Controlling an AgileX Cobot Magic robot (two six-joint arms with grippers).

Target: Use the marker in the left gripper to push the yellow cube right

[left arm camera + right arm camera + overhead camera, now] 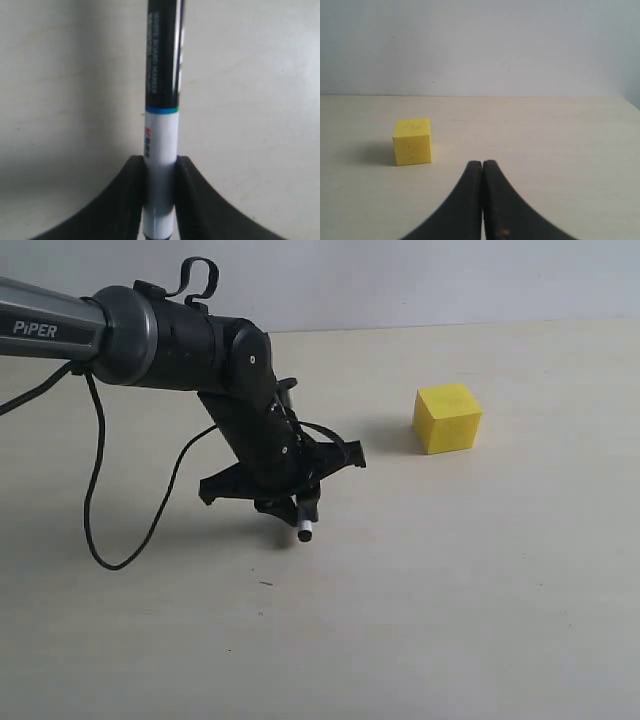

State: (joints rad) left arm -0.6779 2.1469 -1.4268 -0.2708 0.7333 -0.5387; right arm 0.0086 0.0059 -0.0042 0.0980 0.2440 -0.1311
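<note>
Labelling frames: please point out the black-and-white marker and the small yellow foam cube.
black-and-white marker (pixel 161 137), left wrist view, white barrel.
small yellow foam cube (pixel 450 430), exterior view, front face.

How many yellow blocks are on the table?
1. The cube sits on the table, right of the left gripper and clear of its marker. The arm hides a patch of table.

Robot lab: PiPER arm (pixel 60 330), beige tabletop (pixel 450 620)
</note>
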